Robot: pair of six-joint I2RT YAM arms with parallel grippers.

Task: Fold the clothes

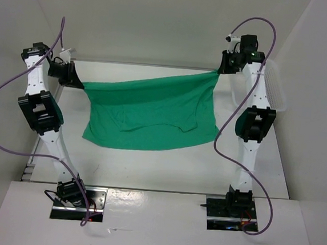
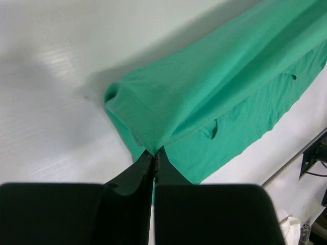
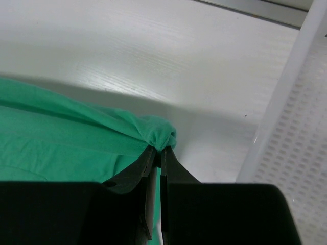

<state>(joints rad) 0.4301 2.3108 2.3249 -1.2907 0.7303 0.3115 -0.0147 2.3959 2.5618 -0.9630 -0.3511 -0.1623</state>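
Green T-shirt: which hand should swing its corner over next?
Probably left: both hands pinch the emerald-green T-shirt, but the right hand crowds the white plastic mesh basket; the left hand has bare white table nearby.

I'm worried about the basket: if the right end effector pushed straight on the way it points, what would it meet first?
Beyond the shirt corner that the right end effector pinches, probably the bare table; the basket sits off to the side. Depth is unclear.
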